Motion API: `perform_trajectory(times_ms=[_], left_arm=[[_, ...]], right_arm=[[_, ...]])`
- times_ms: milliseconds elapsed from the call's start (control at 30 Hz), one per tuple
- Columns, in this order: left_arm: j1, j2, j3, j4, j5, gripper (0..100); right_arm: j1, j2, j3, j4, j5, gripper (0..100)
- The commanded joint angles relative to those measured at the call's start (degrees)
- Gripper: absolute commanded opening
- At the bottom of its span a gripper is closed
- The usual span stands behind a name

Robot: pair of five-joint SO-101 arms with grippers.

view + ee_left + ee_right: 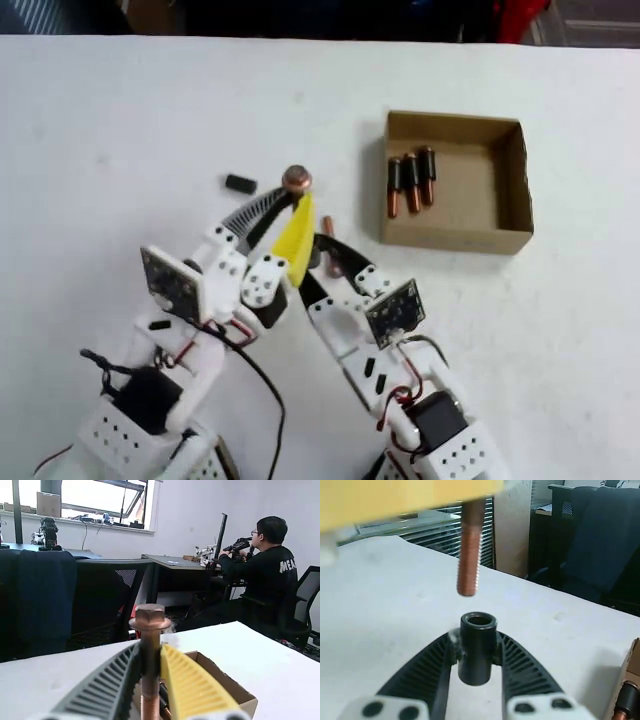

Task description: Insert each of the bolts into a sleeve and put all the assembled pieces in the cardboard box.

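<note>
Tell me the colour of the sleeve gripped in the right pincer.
Black; the sleeve shows best in the right wrist view.

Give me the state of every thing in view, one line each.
Left gripper, shut on bolt.
Bolt, upright, head up, tip above sleeve, not inserted.
Right gripper, shut on sleeve.
Sleeve, upright, bore empty.
Loose sleeve, lying on table.
Loose bolt, lying on table.
Box, open, three assembled pieces inside.
</note>
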State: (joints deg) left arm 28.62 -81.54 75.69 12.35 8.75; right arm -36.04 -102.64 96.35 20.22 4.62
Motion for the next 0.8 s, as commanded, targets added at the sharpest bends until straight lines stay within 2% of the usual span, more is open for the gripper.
perform_trajectory(times_ms=[0, 467, 767], left_arm=[[0.66, -1.45, 1.14, -3.78, 0.53, 2], [0.75, -1.27, 1.58, -4.04, 0.53, 2], [0.66, -1.27, 1.58, -4.04, 3.08, 2]], right_arm=[[-0.57, -0.66, 0.44, -1.63, -0.70, 1.6], [-0.48, -0.66, 0.44, -1.63, -0.70, 1.6], [-0.48, -0.66, 0.35, -1.63, -0.70, 1.6]])
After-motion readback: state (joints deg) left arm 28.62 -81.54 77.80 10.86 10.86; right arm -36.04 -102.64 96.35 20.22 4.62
